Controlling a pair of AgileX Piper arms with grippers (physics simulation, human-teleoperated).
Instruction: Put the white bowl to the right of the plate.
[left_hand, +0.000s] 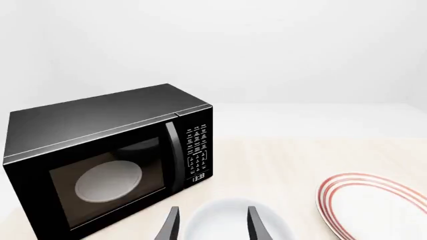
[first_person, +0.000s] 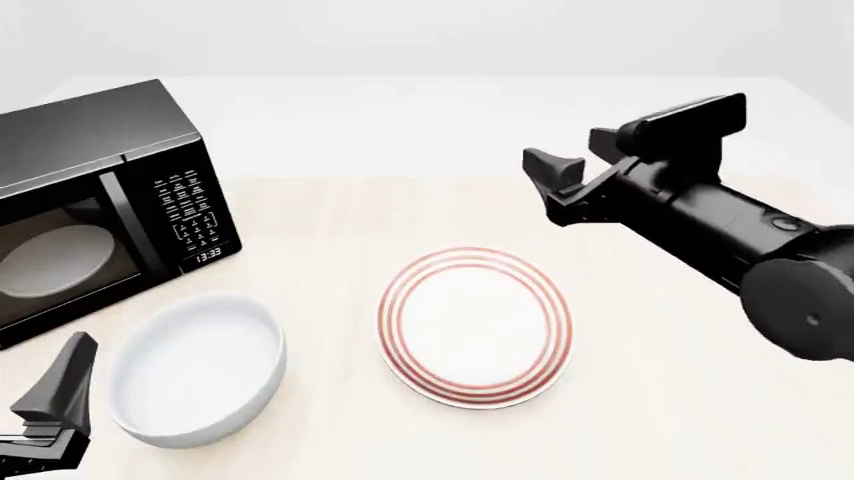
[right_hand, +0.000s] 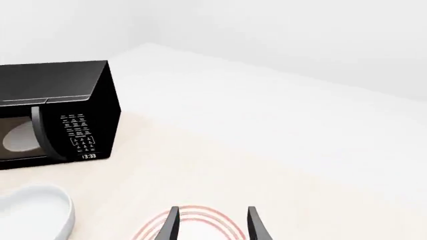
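The white bowl (first_person: 200, 368) stands upright on the table, left of the plate (first_person: 477, 325) with red rings, a small gap between them. My left gripper (first_person: 54, 400) is low at the bowl's near left side. In the left wrist view it (left_hand: 213, 212) is open, and the bowl (left_hand: 230, 222) lies just beyond its fingers (left_hand: 172, 225), with the plate (left_hand: 373, 205) off to one side. My right gripper (first_person: 545, 185) hovers open and empty above the table, behind and right of the plate. Its wrist view shows the plate's rim (right_hand: 193, 217) past the fingertips and the bowl (right_hand: 33, 210) at the edge.
A black microwave (first_person: 94, 200) with a shut door stands at the back left, close behind the bowl; a pale disc shows through its window. It also appears in both wrist views (left_hand: 107, 155) (right_hand: 53, 115). Bare tabletop (first_person: 681, 400) lies right of the plate.
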